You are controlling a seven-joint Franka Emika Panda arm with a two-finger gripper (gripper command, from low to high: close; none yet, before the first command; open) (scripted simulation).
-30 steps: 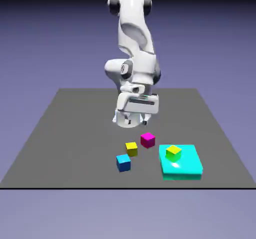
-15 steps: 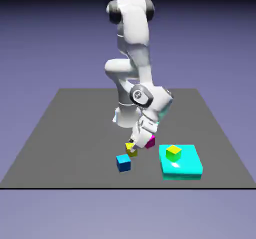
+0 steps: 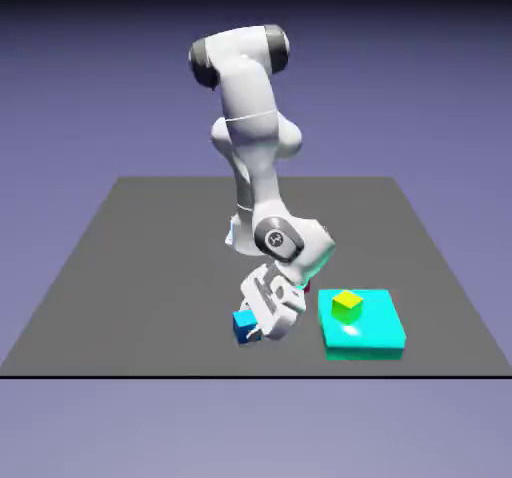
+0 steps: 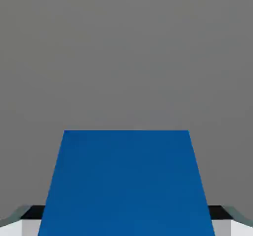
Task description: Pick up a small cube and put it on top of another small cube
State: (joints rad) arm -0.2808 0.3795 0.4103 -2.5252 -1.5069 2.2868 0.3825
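Gripper point(image 4: 126, 220) has come down and now pinches the blue cube point(image 3: 244, 327) at the table's point(image 3: 130, 296) six o'clock, so lifting seems next; count: one blue, one magenta point(image 3: 307, 286) partly hidden, one yellow-green cube point(image 3: 347, 307) on one turquoise slab point(image 3: 378, 337), four o'clock.

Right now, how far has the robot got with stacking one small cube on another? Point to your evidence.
Reaching looks done: the gripper is down at the blue cube. In hand: the blue cube fills the space between the fingertips in the hand view, apparently gripped. Left: lifting it and setting it on another cube; nothing is stacked on the yellow cube on the cyan block.
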